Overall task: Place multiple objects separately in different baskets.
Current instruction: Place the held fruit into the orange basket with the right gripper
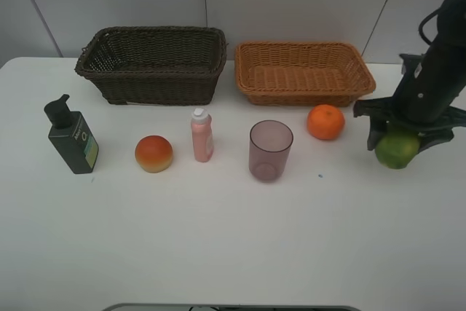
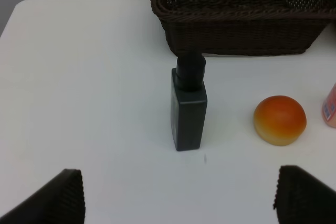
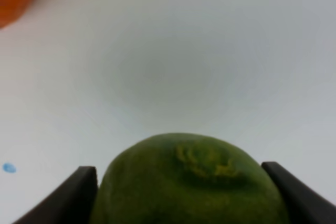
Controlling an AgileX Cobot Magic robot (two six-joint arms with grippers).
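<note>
Brown basket [image 1: 149, 31], tan basket [image 1: 298, 46] holding nothing yet; right gripper [image 1: 397, 135] clamping green fruit [image 1: 397, 152], left gripper [image 2: 178, 198] gaping; five more waiting on table [image 1: 218, 245]

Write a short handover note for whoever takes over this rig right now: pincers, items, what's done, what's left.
Left pincer: open, empty, facing the pump bottle.
Right pincer: shut on the green fruit, near the right end of the tan basket. The fruit is off the table.
Items: pump bottle, peach-like fruit, pink bottle, purple cup and orange sit in a row on the table in front of the baskets.
Done: nothing shows in the dark basket or the tan one.
Left: all six items need to go into baskets, the green fruit probably first.
</note>
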